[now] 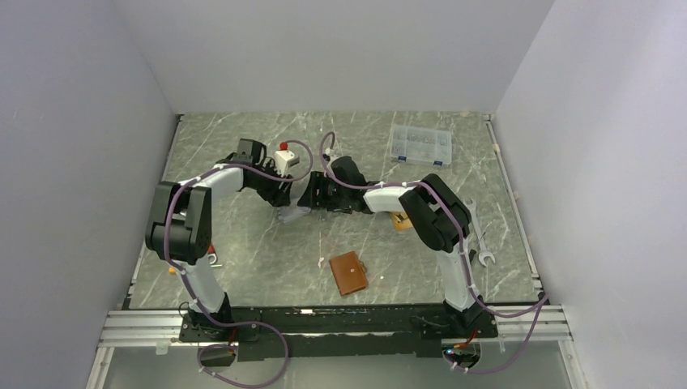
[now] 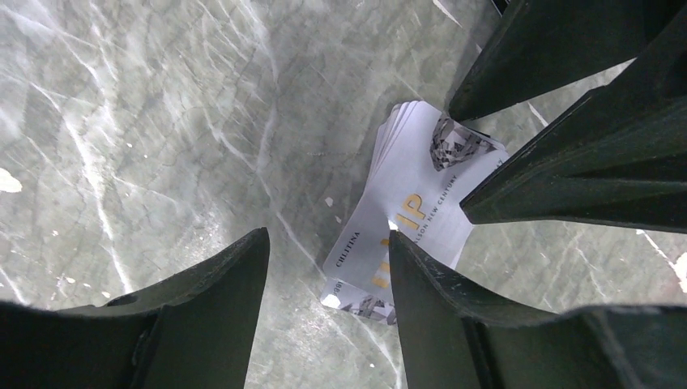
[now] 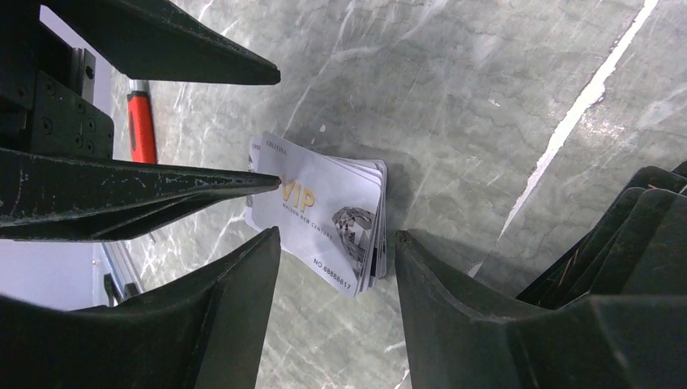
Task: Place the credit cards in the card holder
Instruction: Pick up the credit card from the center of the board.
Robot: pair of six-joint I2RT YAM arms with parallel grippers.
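Now the right end effector (image 3: 336, 241), open and empty, straddles the silver credit cards (image 3: 324, 211).

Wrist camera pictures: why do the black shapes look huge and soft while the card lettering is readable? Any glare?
Left wrist view: the fingers sit at the lens, so they loom large and soft-edged, while the silver cards are in focus. Right wrist view: the same, with a soft shadow beside the cards on the table. Top view: even light, no strong glare, little detail.
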